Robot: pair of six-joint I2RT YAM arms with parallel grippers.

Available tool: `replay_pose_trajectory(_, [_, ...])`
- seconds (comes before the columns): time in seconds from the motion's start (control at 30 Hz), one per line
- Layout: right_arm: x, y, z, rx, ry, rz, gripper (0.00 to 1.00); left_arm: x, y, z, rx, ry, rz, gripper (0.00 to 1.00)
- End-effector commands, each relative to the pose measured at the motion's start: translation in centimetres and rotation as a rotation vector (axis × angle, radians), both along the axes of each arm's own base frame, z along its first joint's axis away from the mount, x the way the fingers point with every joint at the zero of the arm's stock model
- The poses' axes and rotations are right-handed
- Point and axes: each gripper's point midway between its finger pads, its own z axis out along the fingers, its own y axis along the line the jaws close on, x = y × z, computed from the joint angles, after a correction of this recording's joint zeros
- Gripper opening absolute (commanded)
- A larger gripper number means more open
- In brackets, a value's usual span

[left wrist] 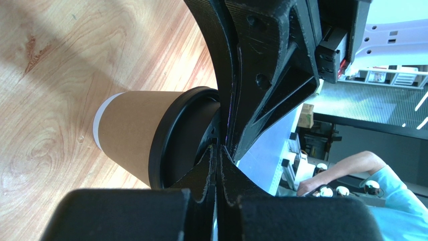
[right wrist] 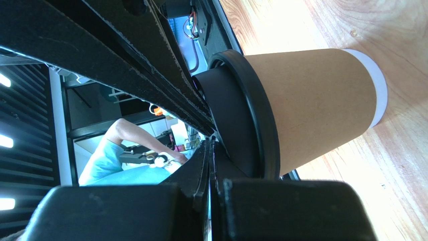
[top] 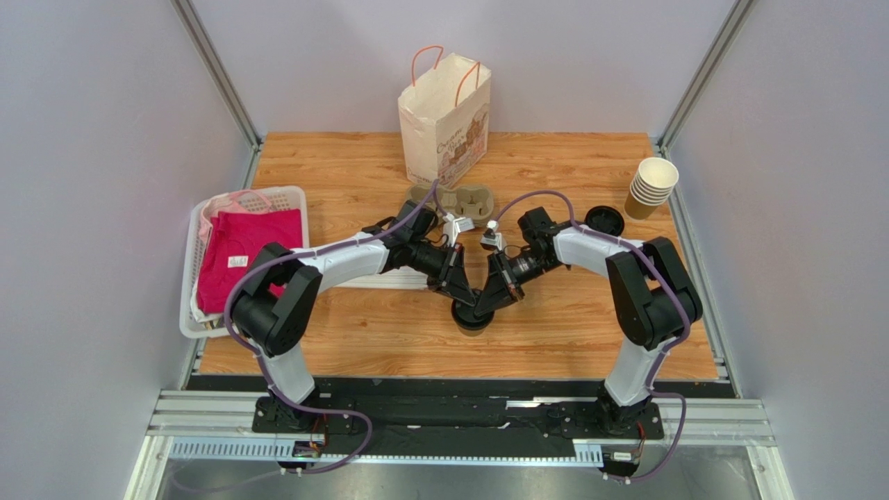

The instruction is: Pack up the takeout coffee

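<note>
The small tan-brown paper cup (left wrist: 133, 128) with its round black plastic lid (left wrist: 173, 138) stands upright on the wooden counter (top: 355, 333), at the near middle between the two arms. It looks light, with a thin wall that would dent under a hard pinch. If it is filled, tipping it would spill it, and the glossy lid is probably a slippery hold that could pop off. The best grip, I judge, is across the paper wall just below the lid's rim, where the rim stiffens it. The left hand (left wrist: 217, 150) and the right hand (right wrist: 211, 145) are both clenched on nothing. Their fingertips are pressed together and seem to touch the lid's top from opposite sides. Farther back stand a moulded cardboard cup carrier (top: 464, 198) and a white paper bag with pink handles (top: 443, 120). Well to the right is a stack of cream paper cups (top: 652, 188).
</note>
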Motion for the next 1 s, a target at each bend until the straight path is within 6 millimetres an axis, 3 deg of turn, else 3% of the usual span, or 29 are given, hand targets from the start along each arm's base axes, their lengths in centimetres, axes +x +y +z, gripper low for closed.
replay_pose_trajectory(0.0, [1.7,-3.1,-7.9,-0.303,-0.221,0.017,0.00,0.7,1.3,-3.8,0.122,-0.023,0.035,0.00])
replay_pose_trajectory(0.27, [1.7,-0.8,0.2,-0.098,-0.247,-0.013,0.00,0.1,-0.3,5.1,-0.138,-0.112,0.004,0.01])
replay_pose_trajectory(0.4, [1.1,-0.4,2.6,-0.058,-0.243,-0.030,0.00,-0.9,0.0,7.4,-0.186,-0.128,-0.023,0.01])
replay_pose_trajectory(0.5, [0.7,-0.4,3.0,-0.055,-0.201,-0.048,0.00,-1.8,0.3,7.6,-0.203,-0.108,-0.041,0.01])
replay_pose_trajectory(0.63, [0.3,-0.2,2.9,-0.041,-0.173,-0.038,0.00,-2.3,0.7,6.3,-0.179,-0.077,-0.033,0.01])
replay_pose_trajectory(0.8, [-0.9,-0.1,1.6,-0.044,-0.131,-0.005,0.00,-1.6,0.3,4.9,-0.152,-0.051,-0.023,0.01])
replay_pose_trajectory(0.97, [-0.5,-0.1,0.0,-0.082,-0.113,-0.005,0.00,-0.7,0.1,3.1,-0.108,-0.054,-0.013,0.01])
